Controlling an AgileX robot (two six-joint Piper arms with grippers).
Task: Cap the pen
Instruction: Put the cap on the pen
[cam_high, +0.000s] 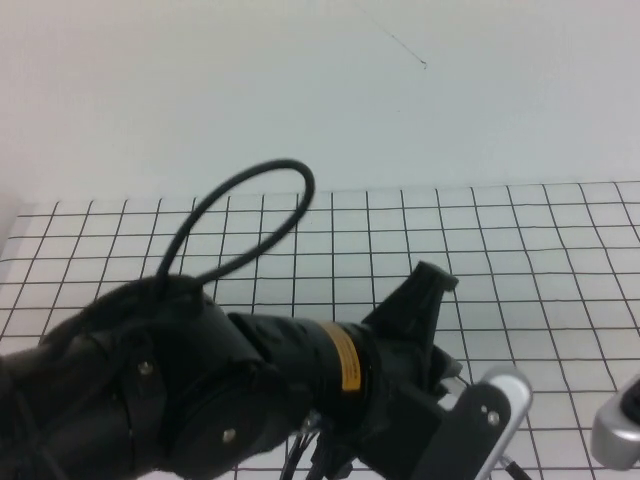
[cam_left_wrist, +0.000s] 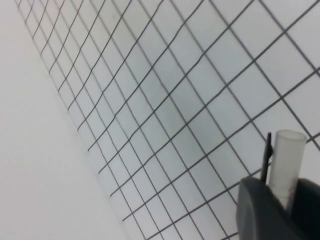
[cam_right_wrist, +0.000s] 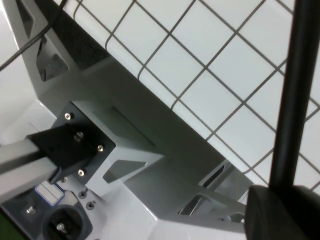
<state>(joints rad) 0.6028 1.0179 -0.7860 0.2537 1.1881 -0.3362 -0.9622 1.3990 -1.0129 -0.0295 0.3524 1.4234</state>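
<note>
From the raised camera the left arm (cam_high: 200, 380) crowds the foreground, its looping black cable (cam_high: 250, 210) arching over the gridded surface (cam_high: 520, 260) and hiding most of the near edge. The left claw (cam_left_wrist: 280, 200) is closed on a short translucent cap (cam_left_wrist: 286, 160) with a thin black clip, held above the grid. The right claw (cam_right_wrist: 280, 210) grips the black pen (cam_right_wrist: 297, 90), standing up from its fingers over the surface, beside a grey metal frame (cam_right_wrist: 130, 150).
</note>
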